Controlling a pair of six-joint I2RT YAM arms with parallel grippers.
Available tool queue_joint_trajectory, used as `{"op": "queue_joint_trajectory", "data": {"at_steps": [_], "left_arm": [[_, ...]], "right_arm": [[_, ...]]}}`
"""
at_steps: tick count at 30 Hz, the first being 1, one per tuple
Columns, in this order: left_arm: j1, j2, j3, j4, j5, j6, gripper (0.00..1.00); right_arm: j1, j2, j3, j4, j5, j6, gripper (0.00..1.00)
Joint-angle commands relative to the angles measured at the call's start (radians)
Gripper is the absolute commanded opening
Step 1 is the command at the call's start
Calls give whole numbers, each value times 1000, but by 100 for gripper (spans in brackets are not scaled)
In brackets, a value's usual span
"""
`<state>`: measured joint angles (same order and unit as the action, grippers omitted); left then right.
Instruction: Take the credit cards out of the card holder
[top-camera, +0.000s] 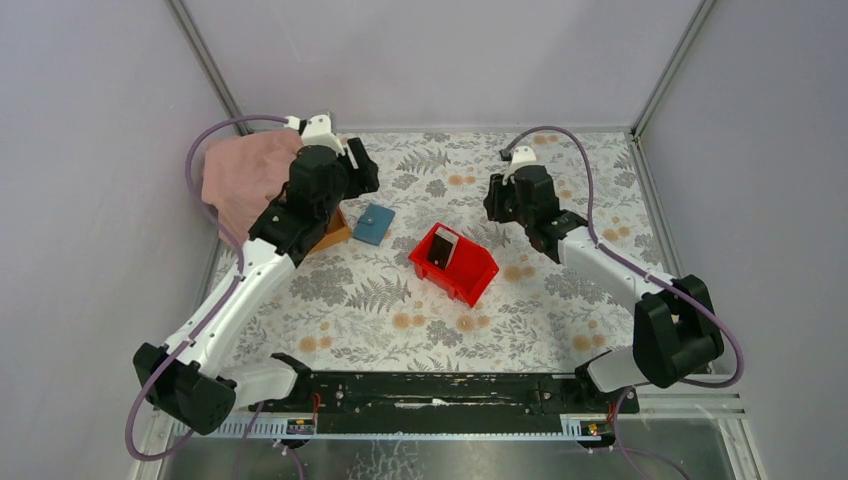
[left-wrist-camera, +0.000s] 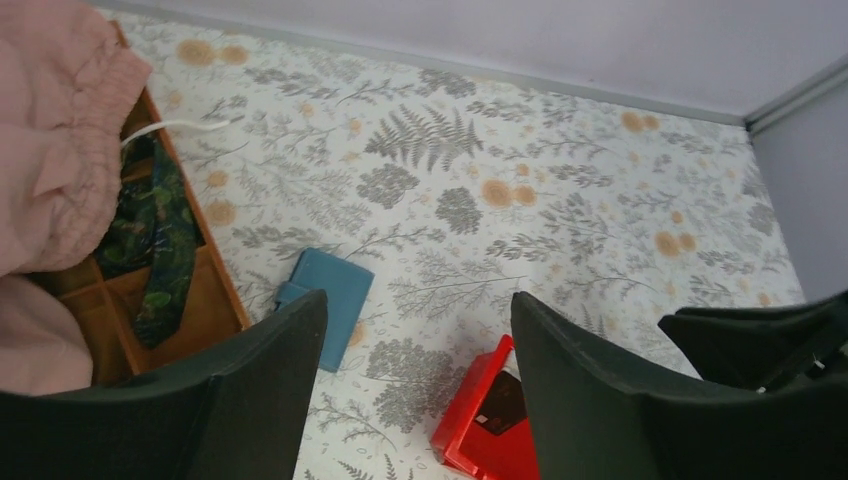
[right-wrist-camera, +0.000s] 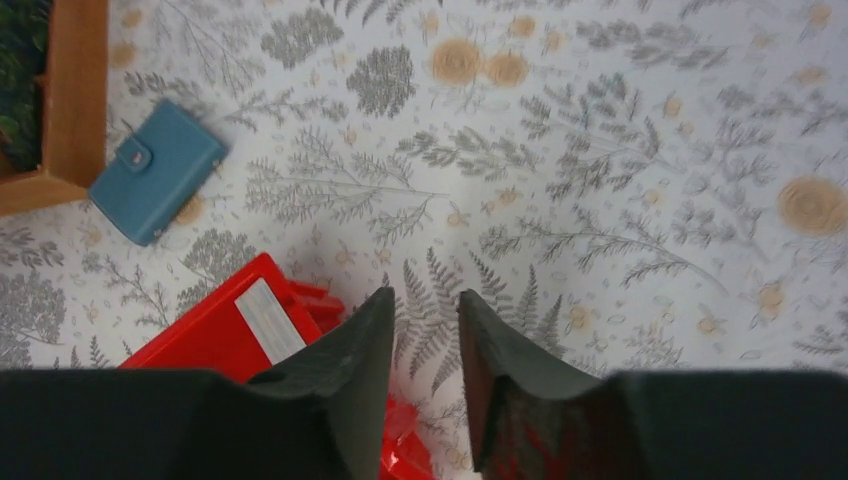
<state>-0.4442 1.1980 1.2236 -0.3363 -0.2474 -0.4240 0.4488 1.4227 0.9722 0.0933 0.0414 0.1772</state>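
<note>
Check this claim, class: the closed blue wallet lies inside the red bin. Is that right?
Not quite. The closed blue wallet lies on the table, to the left of the red bin and apart from it, not inside. The top view shows this.

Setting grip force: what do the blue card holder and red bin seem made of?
The card holder looks like soft matte leather or imitation leather: rounded corners, strap tab with a snap. The red bin looks like rigid moulded plastic: uniform bright colour, slight sheen, crisp straight walls.
</note>
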Motion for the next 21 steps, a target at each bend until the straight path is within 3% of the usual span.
{"op": "queue_joint_trajectory", "data": {"at_steps": [1, 5, 7, 9, 11, 13, 16, 21], "left_arm": [[7, 66, -37, 42, -101, -33, 70], [26, 231, 65, 5, -63, -31, 63], [29, 327, 131, -34, -97, -16, 71], [32, 409, 174, -35, -127, 21, 86], [35, 479, 208, -33, -161, 60, 94], [45, 535, 232, -31, -171, 91, 98], [68, 603, 253, -32, -114, 126, 100], [71, 665, 205, -25, -102, 166, 100]], "right_arm": [[18, 25, -7, 27, 68, -37, 28], [18, 6, -46, 47, 118, -33, 18], [18, -21, -113, 104, 165, -28, 18], [18, -40, -155, 141, 215, -26, 40], [17, -47, -171, 156, 246, -26, 68], [17, -45, -173, 157, 263, -24, 82], [17, -33, -174, 155, 270, -19, 91], [16, -7, -171, 158, 280, -14, 96]]}}
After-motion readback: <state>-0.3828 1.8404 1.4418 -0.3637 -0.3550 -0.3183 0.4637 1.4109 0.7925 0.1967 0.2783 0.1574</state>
